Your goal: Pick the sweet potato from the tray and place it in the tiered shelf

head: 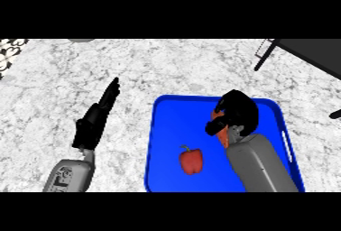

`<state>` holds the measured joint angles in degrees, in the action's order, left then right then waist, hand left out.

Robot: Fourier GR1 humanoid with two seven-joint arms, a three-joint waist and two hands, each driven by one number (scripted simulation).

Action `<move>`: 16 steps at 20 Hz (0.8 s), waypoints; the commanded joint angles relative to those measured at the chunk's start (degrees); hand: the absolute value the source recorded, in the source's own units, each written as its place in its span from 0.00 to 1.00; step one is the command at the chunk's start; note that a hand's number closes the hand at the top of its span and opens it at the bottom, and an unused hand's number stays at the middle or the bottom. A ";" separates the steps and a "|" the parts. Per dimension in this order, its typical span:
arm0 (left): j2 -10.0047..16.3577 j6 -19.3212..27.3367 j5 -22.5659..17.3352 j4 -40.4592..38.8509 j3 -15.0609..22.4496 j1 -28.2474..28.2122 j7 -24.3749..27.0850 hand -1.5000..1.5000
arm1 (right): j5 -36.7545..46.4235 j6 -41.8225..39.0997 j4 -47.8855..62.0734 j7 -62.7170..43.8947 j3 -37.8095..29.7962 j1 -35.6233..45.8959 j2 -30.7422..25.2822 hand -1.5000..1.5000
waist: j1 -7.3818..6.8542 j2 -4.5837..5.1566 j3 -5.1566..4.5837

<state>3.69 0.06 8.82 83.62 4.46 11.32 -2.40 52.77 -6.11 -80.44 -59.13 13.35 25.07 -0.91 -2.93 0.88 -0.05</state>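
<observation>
At the far left my left hand (93, 124) hangs over the bare speckled surface (166, 67). It holds nothing: its fingers (112, 90) are straight and close together, pointing away from me and a little to the right. It is well apart from the tray and touches none of the things.

Next comes the blue tray (172, 122), running off the lower edge of the view. In its near left part lies a red pepper (191, 161), stem end away from me, with nothing touching it.

To the right of the pepper, my right forearm comes in over the tray and my right hand (238, 110) sits above its far right part. Its fingers are curled down round the sweet potato (225, 136). The sweet potato is under that hand and mostly hidden by it. Only orange strips show, at the hand's left edge and just below it, beside my wrist. It is still within the tray's outline. I cannot tell whether it rests on the tray floor or is raised off it.

In the far right corner stands the dark tiered shelf (310, 49), only partly in view and well apart from my right hand.
</observation>
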 commanded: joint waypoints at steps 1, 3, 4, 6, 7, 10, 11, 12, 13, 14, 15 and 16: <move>-1.54 0.04 0.53 -1.35 1.54 0.89 0.36 0.50 | 2.68 8.92 9.07 -11.19 -5.03 11.84 0.86 1.00 | -1.71 0.60 0.01; -0.27 -0.60 0.06 -2.41 0.20 1.66 0.62 0.50 | 2.95 9.91 13.82 -12.14 -7.61 18.28 0.88 1.00 | -1.36 0.40 0.00; -0.28 -0.99 -0.68 -2.38 -0.38 3.50 -0.70 0.50 | 3.30 14.85 15.59 -11.29 -6.38 18.71 0.88 1.00 | -1.30 0.36 0.05; -1.55 -0.44 0.20 -1.99 1.32 2.05 0.17 0.50 | 4.78 20.80 17.56 -9.83 -7.71 21.62 0.88 1.00 | -2.20 0.49 0.07; 0.57 -2.09 -1.75 -1.96 -1.10 2.34 0.84 0.50 | 4.46 22.99 15.46 -11.42 -7.28 22.83 0.88 1.00 | -1.97 0.10 0.02; 0.65 -1.70 -0.96 -2.17 -0.72 1.54 0.67 0.50 | 7.82 29.72 16.76 -8.47 -9.55 26.48 0.89 1.00 | -1.08 -0.11 0.04; -0.45 -0.73 -0.73 -4.07 -0.82 2.61 0.89 0.50 | 9.08 32.90 18.55 -10.22 -7.30 26.75 0.89 1.00 | -0.92 0.04 0.00; 1.16 -2.39 -1.22 -1.43 -0.73 1.12 0.86 0.50 | 10.99 33.98 21.16 -10.73 -6.47 29.23 0.89 1.00 | -1.86 -0.14 0.00; 1.06 -1.16 -0.95 -1.98 -1.61 1.47 0.41 0.50 | 11.99 32.01 20.86 -11.03 -8.50 32.45 0.89 1.00 | -0.53 -0.38 -0.01; 0.65 -1.38 -0.75 -3.20 -1.13 1.76 1.69 0.50 | 11.80 34.05 22.70 -12.17 -8.05 34.09 0.89 1.00 | -0.81 -0.17 -0.03; -0.35 -1.09 -0.24 -2.05 0.37 -0.80 1.79 0.50 | 13.96 34.76 23.00 -13.78 -7.21 34.28 0.89 1.00 | -0.57 -0.47 -0.03; 0.17 -0.55 -0.94 -1.23 -1.27 0.98 -0.28 0.50 | 14.73 32.00 23.19 -14.73 -10.01 37.92 0.89 1.00 | -0.01 -0.63 -0.03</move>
<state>3.92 -1.04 8.11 81.48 3.76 12.51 -1.63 63.91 20.29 -59.93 -62.68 4.89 55.68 -0.40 -3.72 0.64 -0.06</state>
